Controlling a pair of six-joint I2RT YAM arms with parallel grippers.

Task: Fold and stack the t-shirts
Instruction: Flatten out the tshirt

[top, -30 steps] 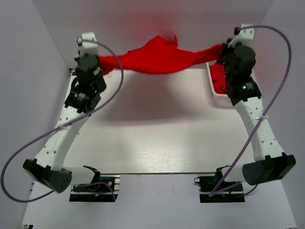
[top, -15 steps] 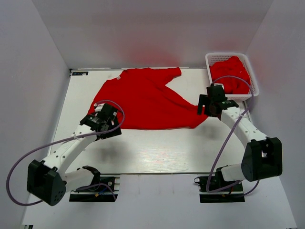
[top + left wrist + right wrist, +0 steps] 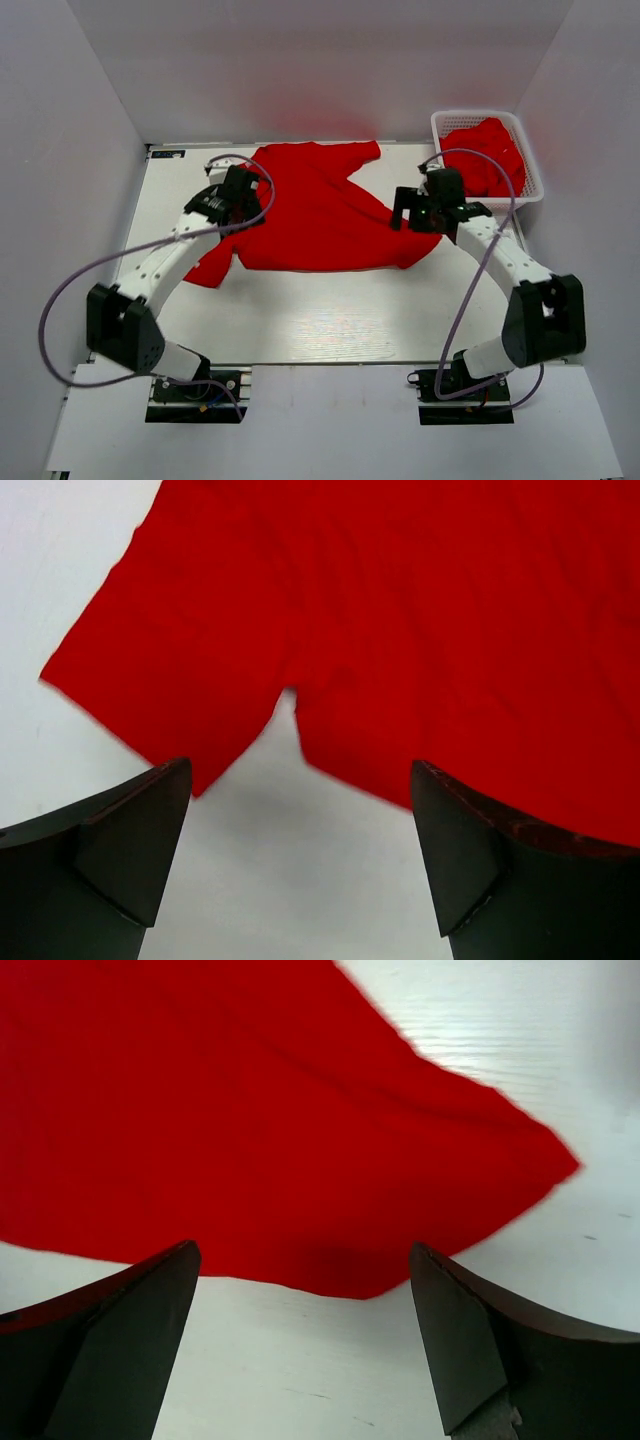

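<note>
The red t-shirt (image 3: 310, 205) is seen rumpled at the far middle of the counter (image 3: 330, 310), the left tool (image 3: 300, 815) and right tool (image 3: 300, 1295) spread wide and empty above it, so its left sleeve and near right corner are best pinched low and drawn outward flat before folding.

This is a robotics lab test cell. A plain white tabletop (image 3: 330, 310) fills the middle of the top view, boxed in by bare pale grey wall panels (image 3: 80, 120) at the left, back and right. Along the bottom edge, black metal base mounts (image 3: 195, 392) carry a white-and-black left robot arm (image 3: 160, 265) and a matching right robot arm (image 3: 505, 260). Both arms trail looped purple cables (image 3: 42, 325).
</note>
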